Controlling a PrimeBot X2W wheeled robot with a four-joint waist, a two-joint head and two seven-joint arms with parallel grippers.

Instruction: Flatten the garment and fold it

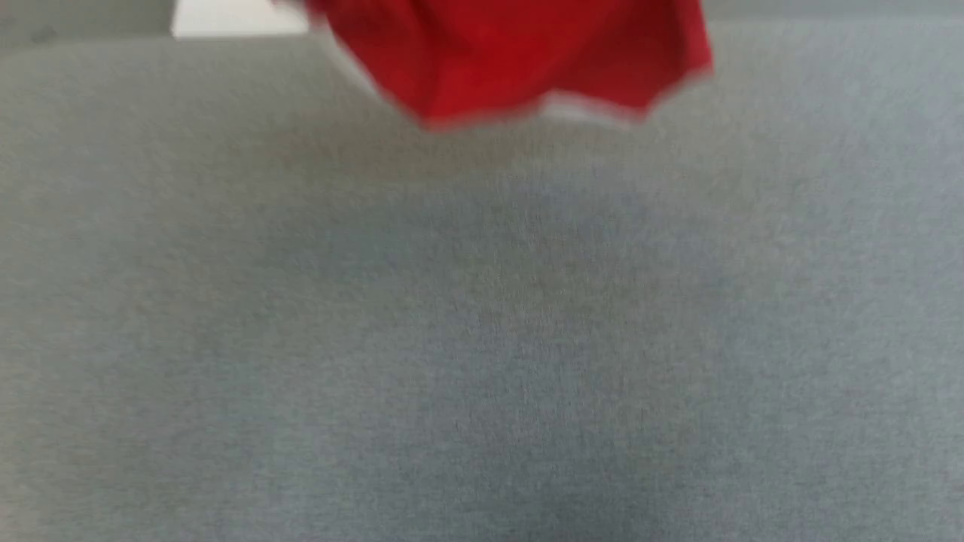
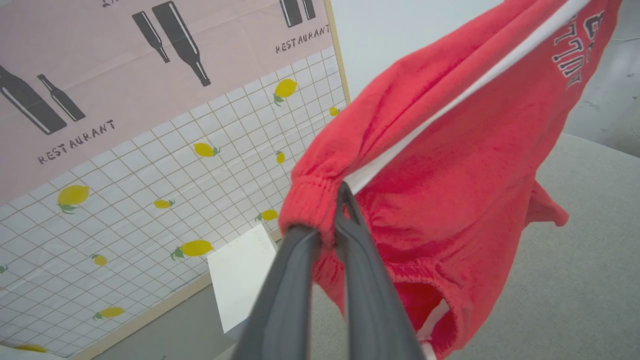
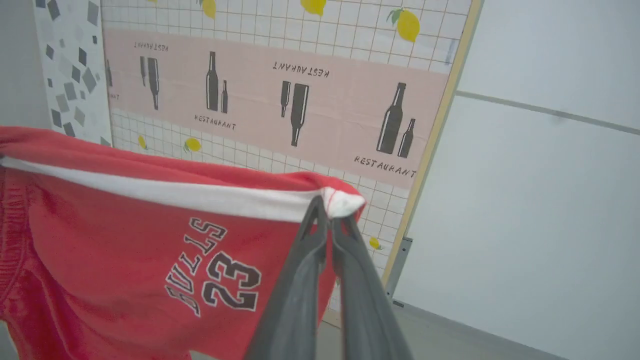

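The garment (image 1: 520, 64), red shorts with a white side stripe and dark lettering, hangs in the air above the grey table (image 1: 482, 339), its lower hem blurred at the top of the head view. My left gripper (image 2: 332, 205) is shut on the gathered waistband of the garment (image 2: 450, 165) where the white stripe ends. My right gripper (image 3: 325, 210) is shut on the white hem corner of the garment (image 3: 125, 240). The cloth is stretched between the two grippers, the stripe running along its upper edge.
A wall panel (image 3: 280, 100) printed with bottles and lemons stands behind the table. A white sheet (image 2: 240, 275) lies near the table's far left edge and shows again as a white patch (image 1: 233, 19). Plain white wall (image 3: 540, 200) lies to the right.
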